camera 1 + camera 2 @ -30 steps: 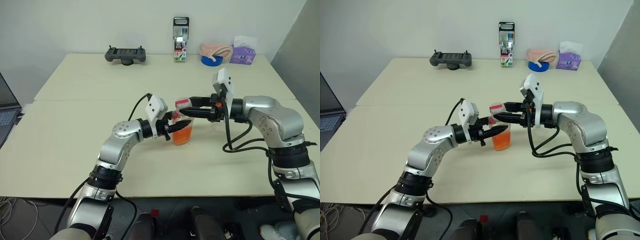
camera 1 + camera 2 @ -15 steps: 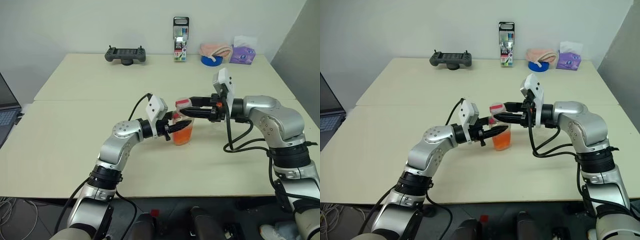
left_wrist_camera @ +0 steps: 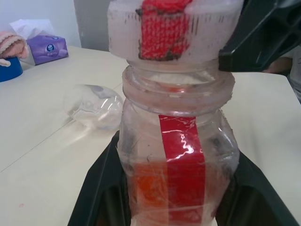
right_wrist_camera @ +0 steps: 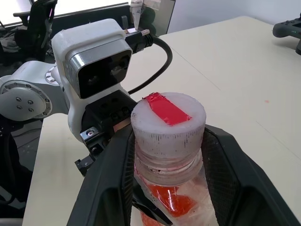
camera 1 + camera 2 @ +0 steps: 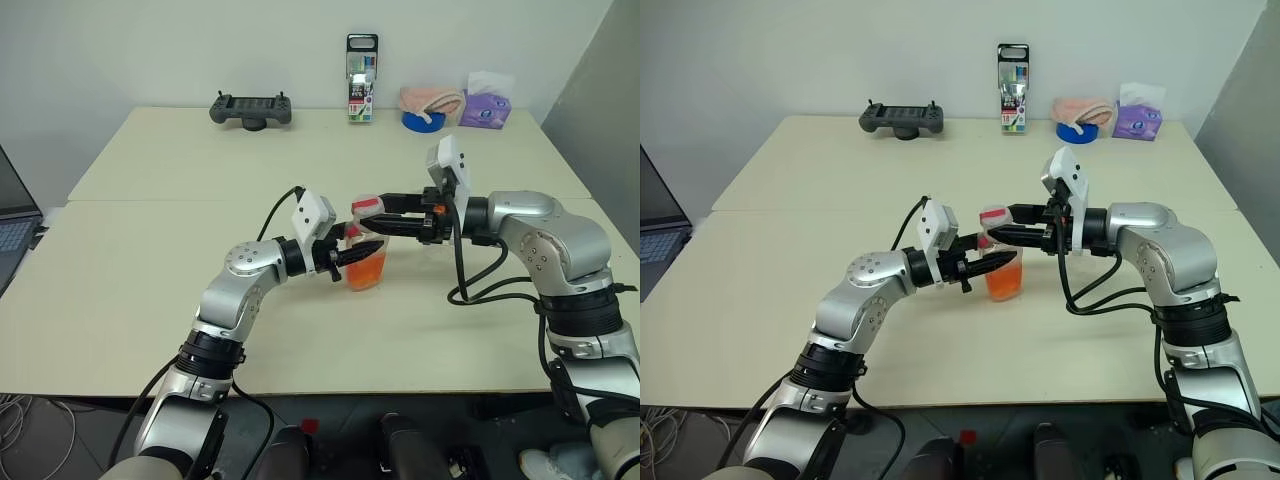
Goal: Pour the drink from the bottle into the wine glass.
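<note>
Bottle (image 5: 364, 262): thin slick plastic, light, likely crushable. Left jaws (image 5: 366, 250) clamped on its body; right jaws (image 5: 366, 216) clamped on the cap (image 4: 167, 122); grip low, gently

Both head eyes look forward and down over the desk (image 5: 150, 300); each wrist camera faces the bottle (image 3: 176, 155) very closely, from opposite sides.

Both arms reach inward over the table so the 2 grippers meet. The left gripper (image 5: 362, 250) points level toward the right one, its 2 black fingers clamped against the body of the bottle (image 5: 364, 262). The right gripper (image 5: 372, 220) points leftward just above it, its fingers (image 4: 221, 160) flanking the bottle's cap (image 4: 168, 123), pressed to either side.
</note>
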Controlling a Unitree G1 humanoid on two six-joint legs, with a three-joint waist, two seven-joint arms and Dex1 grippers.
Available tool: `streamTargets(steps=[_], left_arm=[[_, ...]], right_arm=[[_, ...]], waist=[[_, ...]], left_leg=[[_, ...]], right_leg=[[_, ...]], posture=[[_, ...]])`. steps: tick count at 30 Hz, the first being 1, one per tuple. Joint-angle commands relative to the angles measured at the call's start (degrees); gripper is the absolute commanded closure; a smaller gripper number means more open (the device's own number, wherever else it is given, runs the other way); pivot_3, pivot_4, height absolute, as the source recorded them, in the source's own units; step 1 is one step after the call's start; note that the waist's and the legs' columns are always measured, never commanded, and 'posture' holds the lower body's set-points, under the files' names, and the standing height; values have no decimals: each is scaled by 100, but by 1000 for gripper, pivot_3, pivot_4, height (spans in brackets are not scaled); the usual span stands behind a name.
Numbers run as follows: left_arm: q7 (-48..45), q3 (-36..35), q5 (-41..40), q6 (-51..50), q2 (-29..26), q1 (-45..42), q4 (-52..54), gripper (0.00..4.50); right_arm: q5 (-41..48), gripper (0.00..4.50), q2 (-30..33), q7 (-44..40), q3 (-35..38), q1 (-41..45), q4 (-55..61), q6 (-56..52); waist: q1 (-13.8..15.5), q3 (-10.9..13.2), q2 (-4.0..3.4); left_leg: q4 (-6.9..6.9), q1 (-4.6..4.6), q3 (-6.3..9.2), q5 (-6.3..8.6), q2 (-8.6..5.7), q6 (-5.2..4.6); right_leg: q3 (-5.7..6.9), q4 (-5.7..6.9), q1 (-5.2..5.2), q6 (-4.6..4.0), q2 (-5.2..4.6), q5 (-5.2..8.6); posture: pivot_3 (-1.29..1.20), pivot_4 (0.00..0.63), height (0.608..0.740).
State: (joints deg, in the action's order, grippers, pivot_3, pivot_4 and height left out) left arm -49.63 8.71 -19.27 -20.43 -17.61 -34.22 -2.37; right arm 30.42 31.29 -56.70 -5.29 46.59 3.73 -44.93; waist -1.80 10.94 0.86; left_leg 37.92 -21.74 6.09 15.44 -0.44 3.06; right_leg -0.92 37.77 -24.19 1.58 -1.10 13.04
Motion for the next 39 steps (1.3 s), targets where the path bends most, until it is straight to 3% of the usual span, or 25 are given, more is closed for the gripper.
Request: streamTargets(steps=[1, 3, 15, 22, 30, 39], left_arm=[[13, -93, -35, 110, 1, -67, 218, 2816], [18, -95, -35, 110, 2, -66, 220, 2816], [37, -125, -29, 130, 6, -94, 178, 2818], [592, -639, 33, 376, 58, -379, -432, 2818], [894, -1232, 253, 901, -444, -511, -1195, 2818], [1467, -2036, 266, 1099, -1054, -121, -1175, 2818]], right_arm=[[185, 1869, 60, -137, 98, 79, 332, -16], [120, 1164, 79, -179, 67, 51, 344, 56], [18, 1146, 94, -147, 90, 20, 349, 218], [-3, 1146, 302, 224, 487, -47, 421, 238], [556, 1146, 505, 213, 475, -493, 1618, -278], [748, 1146, 162, 471, 59, -517, 2018, -508]], waist=[[0, 0, 0], [0, 0, 0], [0, 0, 0], [8, 0, 0], [-8, 0, 0], [2, 0, 1]], left_leg=[[0, 0, 0, 0, 0, 0], [0, 0, 1, 0, 0, 0], [0, 0, 0, 0, 0, 0], [2, 0, 1, 0, 0, 0], [-6, 0, 2, 1, 2, -1], [0, -1, 5, 0, 2, 0]], right_leg=[[0, 0, 0, 0, 0, 0], [0, 0, 0, 0, 0, 0], [0, 0, 0, 0, 0, 0], [0, 0, 0, 0, 0, 0], [3, 0, -3, -1, 1, -1], [4, 0, -1, 1, 0, 0]], posture=[[0, 150, 740], [0, 150, 740], [0, 150, 740], [0, 150, 740], [0, 150, 740], [0, 150, 740]])
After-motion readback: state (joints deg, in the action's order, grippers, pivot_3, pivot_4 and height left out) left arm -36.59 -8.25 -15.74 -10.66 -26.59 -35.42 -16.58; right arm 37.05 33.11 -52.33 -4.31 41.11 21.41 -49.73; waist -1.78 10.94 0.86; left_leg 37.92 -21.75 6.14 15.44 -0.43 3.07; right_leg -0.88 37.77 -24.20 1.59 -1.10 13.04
